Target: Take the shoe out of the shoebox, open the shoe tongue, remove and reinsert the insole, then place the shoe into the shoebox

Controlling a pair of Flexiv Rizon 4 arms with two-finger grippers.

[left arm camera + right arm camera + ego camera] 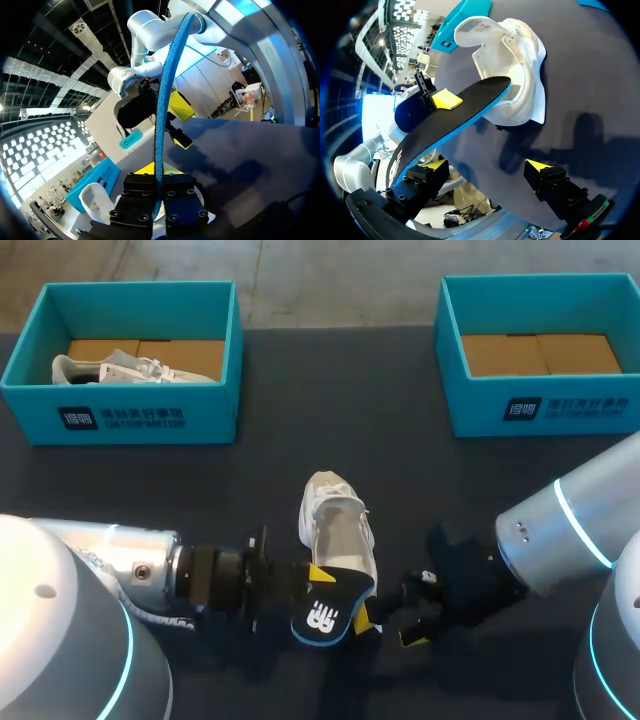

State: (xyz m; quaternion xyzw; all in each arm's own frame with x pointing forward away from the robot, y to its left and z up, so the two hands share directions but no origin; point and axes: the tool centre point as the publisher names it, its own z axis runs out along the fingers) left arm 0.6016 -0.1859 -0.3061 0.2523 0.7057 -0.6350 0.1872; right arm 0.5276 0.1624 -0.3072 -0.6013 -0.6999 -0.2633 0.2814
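A dark bench point(420, 440) is carrying a teal shoebox point(540, 410), standing open at its far right. The white shoe point(335, 515) is lying out at the middle. The left hand point(312, 580) is clamping the dark insole point(325, 615), aiming its front end at the shoe's opening, probably for reinsertion. The right hand point(392, 625) is hovering just beside the insole's heel with its fingers apart, likely to guide it.
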